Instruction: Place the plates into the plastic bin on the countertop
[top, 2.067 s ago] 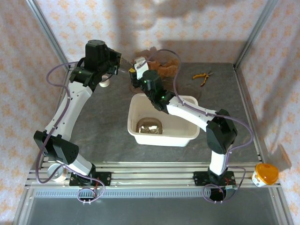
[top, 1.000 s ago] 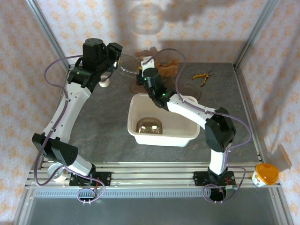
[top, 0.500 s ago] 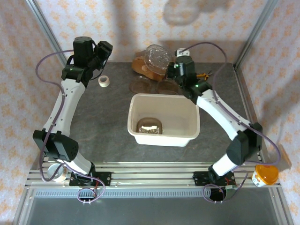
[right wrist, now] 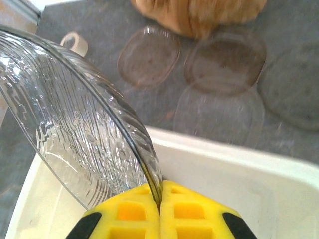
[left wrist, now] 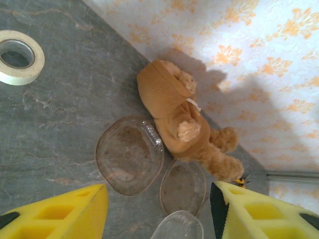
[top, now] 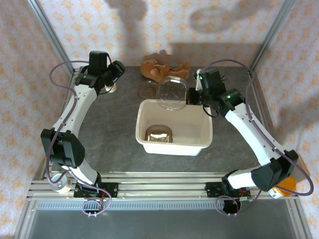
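Overhead: my right gripper [top: 193, 95] clamps one plate [top: 172, 92] by its rim above the plastic bin's [top: 172, 147] twelve-o'clock wall, tilted to slide in. Left wrist: my left gripper [left wrist: 158, 191], fingers apart and empty, overlooks the plates [left wrist: 128, 155] waiting on the countertop [left wrist: 50, 124]. Right wrist: the fingers pinch the rim edge-on.

A brown plush toy [top: 155, 67] is seen slumped at the foot of the back wall [top: 224, 30], which is papered in a pale pattern of small orange flowers. A white tape roll [left wrist: 20, 57] is laid flat well apart from the toy, to its left in the top view, with its hollow centre turned upward. Along the near edge a second pale roll [top: 60, 185] is found in the left corner and an orange-lidded tub [top: 288, 185] in the right corner. The tub is partly hidden.
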Motion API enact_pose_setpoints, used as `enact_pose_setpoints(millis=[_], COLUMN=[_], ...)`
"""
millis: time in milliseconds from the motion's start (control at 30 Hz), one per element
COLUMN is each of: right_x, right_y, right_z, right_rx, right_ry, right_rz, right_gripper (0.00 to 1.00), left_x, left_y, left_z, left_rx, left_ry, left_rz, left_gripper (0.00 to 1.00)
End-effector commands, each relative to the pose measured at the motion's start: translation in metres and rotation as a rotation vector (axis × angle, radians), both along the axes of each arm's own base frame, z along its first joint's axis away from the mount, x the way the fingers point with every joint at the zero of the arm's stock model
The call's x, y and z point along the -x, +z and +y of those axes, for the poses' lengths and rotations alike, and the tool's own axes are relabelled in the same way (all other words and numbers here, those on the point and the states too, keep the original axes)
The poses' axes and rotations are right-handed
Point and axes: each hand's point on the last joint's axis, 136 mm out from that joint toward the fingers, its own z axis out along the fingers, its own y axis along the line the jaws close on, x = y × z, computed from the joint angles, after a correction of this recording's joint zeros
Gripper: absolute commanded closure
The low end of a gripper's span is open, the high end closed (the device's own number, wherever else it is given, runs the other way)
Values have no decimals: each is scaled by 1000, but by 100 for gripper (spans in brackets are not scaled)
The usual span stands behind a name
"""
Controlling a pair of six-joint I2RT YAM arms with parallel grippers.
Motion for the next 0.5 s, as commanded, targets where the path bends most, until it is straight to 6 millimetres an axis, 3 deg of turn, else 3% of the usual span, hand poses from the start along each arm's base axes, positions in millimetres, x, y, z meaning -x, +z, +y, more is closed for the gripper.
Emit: enact_pose_setpoints(millis=[0, 467], right_x=[28, 49], right_y=[-17, -65], right_z=[4, 24], right_rx=[-59, -86], right_ry=[16, 84], right_rz=[149, 401], right_gripper=[95, 94], left_x=[0, 11], left_y=[-16, -51], left_z=[-1, -4], left_rx=[-25, -61], left_ry=[-36, -89], left_rz=[42, 145], left_gripper=[43, 44])
